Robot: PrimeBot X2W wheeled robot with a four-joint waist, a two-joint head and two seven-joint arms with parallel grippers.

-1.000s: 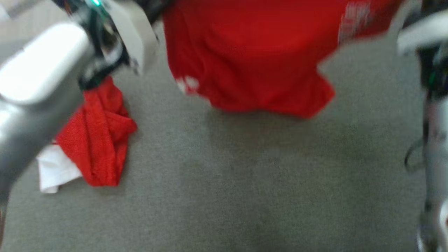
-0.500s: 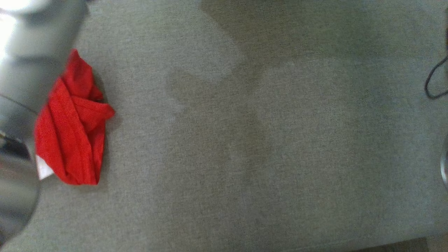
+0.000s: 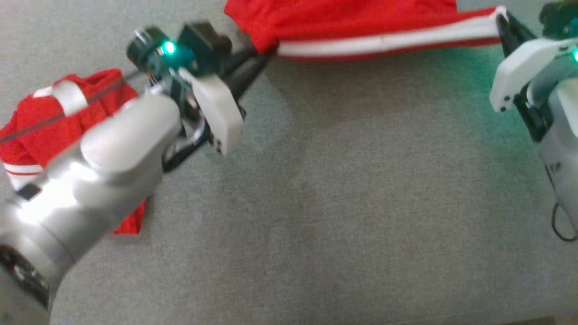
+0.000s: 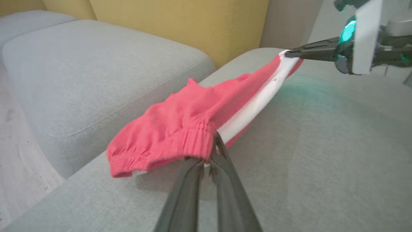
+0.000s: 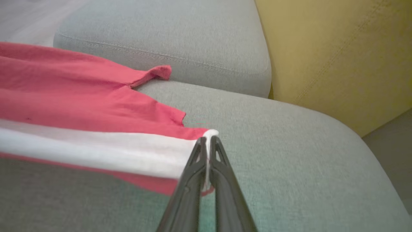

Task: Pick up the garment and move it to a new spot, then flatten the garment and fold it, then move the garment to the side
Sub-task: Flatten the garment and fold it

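We are holding the red garment (image 3: 361, 18) taut over the sofa (image 3: 343, 203), both jaws clamping its ends; pulling further risks a hem slipping free.

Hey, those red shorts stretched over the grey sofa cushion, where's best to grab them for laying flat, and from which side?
I'd grip the red shorts at both ends of the white side stripe: elastic waistband and hem corner, approaching from the outer ends along the stripe so it pulls taut. The left end effector and right end effector are shut there now.
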